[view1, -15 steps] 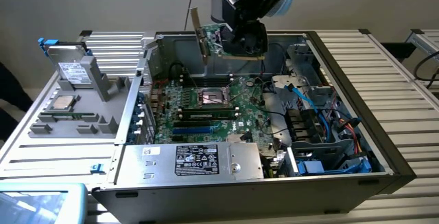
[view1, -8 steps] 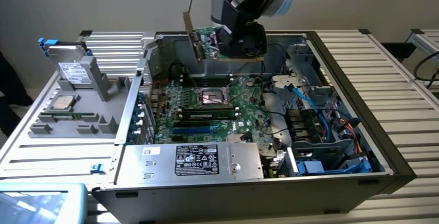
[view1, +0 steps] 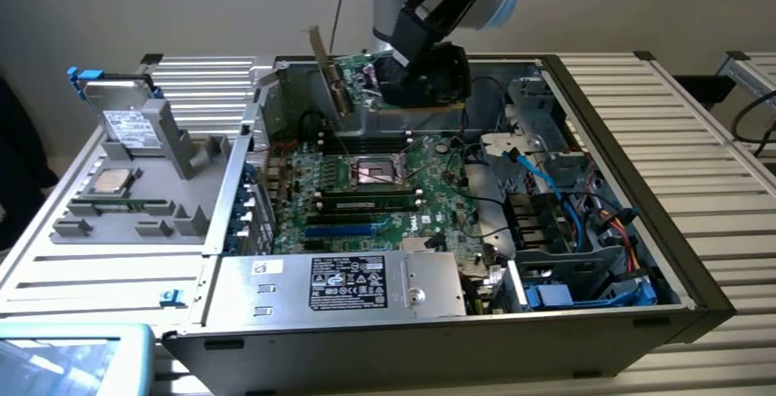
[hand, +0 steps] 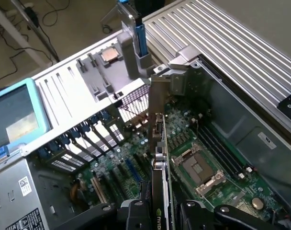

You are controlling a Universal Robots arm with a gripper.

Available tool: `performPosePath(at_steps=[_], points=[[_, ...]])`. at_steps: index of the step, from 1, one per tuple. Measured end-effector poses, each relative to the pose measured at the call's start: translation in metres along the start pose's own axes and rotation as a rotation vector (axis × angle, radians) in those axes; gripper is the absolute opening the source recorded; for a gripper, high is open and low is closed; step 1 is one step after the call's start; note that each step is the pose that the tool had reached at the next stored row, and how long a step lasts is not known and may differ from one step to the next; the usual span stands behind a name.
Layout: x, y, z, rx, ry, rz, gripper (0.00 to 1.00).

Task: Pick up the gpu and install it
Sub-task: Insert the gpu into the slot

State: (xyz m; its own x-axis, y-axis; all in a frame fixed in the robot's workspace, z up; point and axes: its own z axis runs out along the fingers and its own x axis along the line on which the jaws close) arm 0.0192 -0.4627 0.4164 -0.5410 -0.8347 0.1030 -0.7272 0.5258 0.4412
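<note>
Partial brand mark "NVID" read on the gpu (hand: 161, 182), the rest cut off. The power supply label (view1: 348, 283) carried printed lines and symbols; none were legible

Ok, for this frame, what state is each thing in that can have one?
gpu: held on edge above the motherboard, not in a slot.
gripper: shut on the gpu.
computer case: lying on its side, open.
memory sticks: seated in their slots.
CPU: lying flat in the grey tray outside the case.
hard drive: standing in the grey tray.
</note>
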Motion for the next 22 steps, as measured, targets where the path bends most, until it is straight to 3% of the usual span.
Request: performPosePath(at_steps=[10,13,14,15,18,22], points=[[-0.0002,-0.0008,0.0016,-0.0030,0.0739,-0.140,0.29],[-0.0002,-0.0009,0.0018,-0.0136,0.0884,-0.172,0.29],[-0.0002,-0.0009,0.0018,-0.0219,0.0946,-0.178,0.29],[-0.0007,-0.0017,0.0015,-0.0311,0.0996,-0.178,0.29],[-0.0034,-0.0064,-0.0006,-0.0473,0.1080,-0.177,0.29],[-0.0035,-0.0066,-0.0006,-0.0483,0.1091,-0.178,0.29]])
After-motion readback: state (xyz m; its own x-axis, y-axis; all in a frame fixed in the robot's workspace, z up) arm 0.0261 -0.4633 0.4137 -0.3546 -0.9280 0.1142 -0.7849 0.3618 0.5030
